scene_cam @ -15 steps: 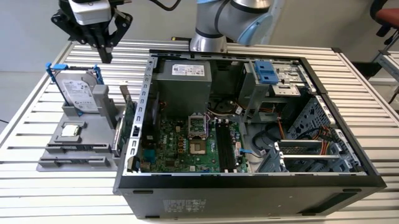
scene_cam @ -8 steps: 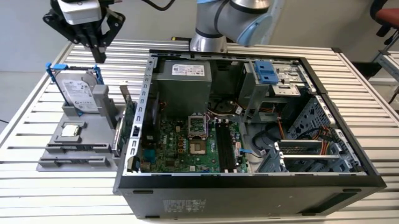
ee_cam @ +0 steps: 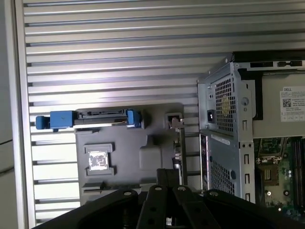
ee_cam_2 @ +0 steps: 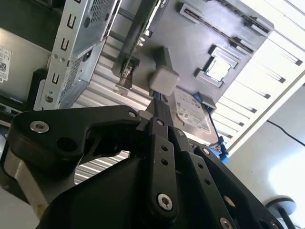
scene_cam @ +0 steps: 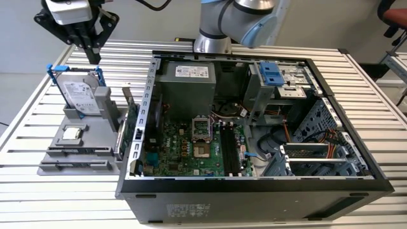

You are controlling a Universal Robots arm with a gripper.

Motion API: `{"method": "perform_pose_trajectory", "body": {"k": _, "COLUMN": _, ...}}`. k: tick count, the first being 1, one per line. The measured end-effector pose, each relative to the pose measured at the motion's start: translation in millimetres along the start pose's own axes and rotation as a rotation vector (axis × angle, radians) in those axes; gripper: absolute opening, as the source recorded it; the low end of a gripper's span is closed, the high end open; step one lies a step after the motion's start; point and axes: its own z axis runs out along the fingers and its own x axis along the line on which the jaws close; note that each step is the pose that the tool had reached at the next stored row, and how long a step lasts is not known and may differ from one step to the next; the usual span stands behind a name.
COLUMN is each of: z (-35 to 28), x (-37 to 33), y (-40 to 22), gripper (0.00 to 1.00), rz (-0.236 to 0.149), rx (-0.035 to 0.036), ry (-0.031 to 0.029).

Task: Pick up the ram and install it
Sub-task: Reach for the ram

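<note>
Exterior view, jaws pressed together above hard drive [scene_cam: 81, 95], ram [scene_cam: 76, 164] in tray [scene_cam: 89, 139] well apart

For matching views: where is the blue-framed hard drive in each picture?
Exterior view: the hard drive stands upright on the gray holder, at the exterior view's left.
Second wrist view: labelled face, beside the holder.
First wrist view: edge-on, at the holder's end.
Shared landmark: the gray holder.
</note>
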Motion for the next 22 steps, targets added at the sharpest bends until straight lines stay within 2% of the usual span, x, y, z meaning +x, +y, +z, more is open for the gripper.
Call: {"method": "perform_pose_trajectory", "body": {"k": 22, "z": -1.0, "x": 44.5, "y": -3.1, "gripper": 0.00, "rz": 0.000, "rx": -0.0017, "ry": 0.0001}}
